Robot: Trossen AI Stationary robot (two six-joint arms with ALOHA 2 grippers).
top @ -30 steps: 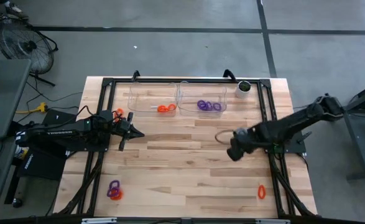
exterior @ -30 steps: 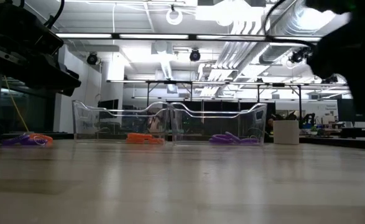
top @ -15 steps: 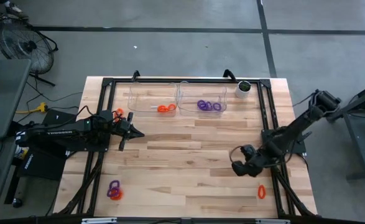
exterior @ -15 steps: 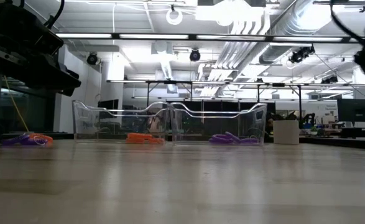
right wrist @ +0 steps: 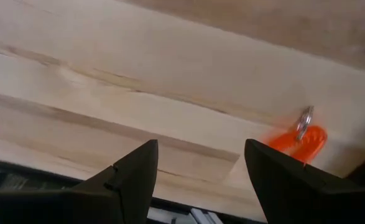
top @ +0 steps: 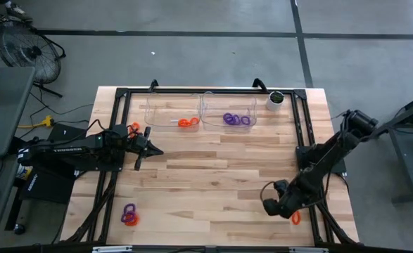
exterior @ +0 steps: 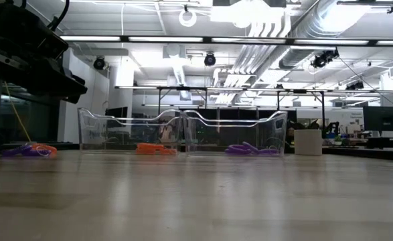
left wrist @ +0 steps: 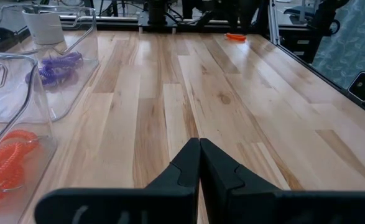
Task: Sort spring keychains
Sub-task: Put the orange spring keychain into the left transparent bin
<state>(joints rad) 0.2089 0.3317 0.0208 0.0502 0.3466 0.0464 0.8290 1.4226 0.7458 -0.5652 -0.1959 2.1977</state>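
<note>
Overhead: pale plank table (top: 213, 176) in a black frame, grey concrete floor around it, a fan (top: 23, 46) off the far left corner.
Low view shows a workshop behind, strip lights and ducts overhead. Two clear bins at the far edge: orange keychains (top: 188, 122) in the left bin (top: 172, 111), purple keychains (top: 236, 119) in the right bin (top: 229, 110); white cup (top: 275, 100) beside them. A purple-and-orange pair (top: 129, 215) lies near the front left; another orange one (top: 133, 128) is half hidden by the left arm. Right gripper (top: 271, 206) part open, empty, near the front right, just beside a lone orange keychain (right wrist: 300, 140), which the arm partly covers from above. Left gripper (left wrist: 199, 163) shut, empty, at mid-left. Right arm is cut out of the low view.
</note>
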